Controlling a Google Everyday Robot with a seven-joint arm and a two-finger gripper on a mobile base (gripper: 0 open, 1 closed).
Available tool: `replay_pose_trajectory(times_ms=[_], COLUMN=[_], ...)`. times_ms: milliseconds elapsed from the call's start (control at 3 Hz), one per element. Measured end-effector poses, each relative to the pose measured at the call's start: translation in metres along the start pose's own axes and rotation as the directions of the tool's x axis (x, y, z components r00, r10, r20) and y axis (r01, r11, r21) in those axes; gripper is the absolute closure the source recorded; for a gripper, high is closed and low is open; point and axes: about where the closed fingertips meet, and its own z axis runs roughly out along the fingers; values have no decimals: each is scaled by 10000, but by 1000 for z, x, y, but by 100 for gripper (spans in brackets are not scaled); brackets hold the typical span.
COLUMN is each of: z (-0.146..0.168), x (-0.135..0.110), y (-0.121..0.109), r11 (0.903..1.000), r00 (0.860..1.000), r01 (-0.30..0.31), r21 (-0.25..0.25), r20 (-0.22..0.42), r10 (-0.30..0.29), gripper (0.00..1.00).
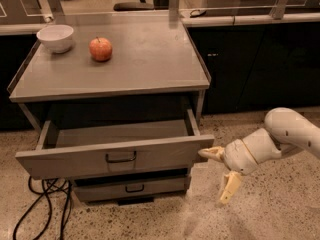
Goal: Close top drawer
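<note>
The top drawer (115, 156) is grey and shallow, pulled well out of the grey cabinet, and its inside looks empty. Its wide front panel carries a small black bail handle (121, 157) at centre. My gripper (220, 174) is at the right, just beyond the drawer front's right end. It is open: one cream finger (211, 153) reaches toward the panel's right edge, and the other finger (228, 187) hangs down toward the floor. It holds nothing.
A white bowl (55, 37) and a red apple (100, 49) sit on the cabinet top (145, 59). A narrower lower drawer (132, 188) is below. Black cables (42, 199) lie on the speckled floor at left. Dark counters (255, 64) stand behind right.
</note>
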Motion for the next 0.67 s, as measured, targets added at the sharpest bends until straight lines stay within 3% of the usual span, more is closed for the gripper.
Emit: replay_pose_trajectory(times_ms=[667], z=[7], x=[-3], y=[-2], r11=[9998], r00=[10000], r01=[62], r21=[-212], r20=[20], r10=[-62], gripper=[0])
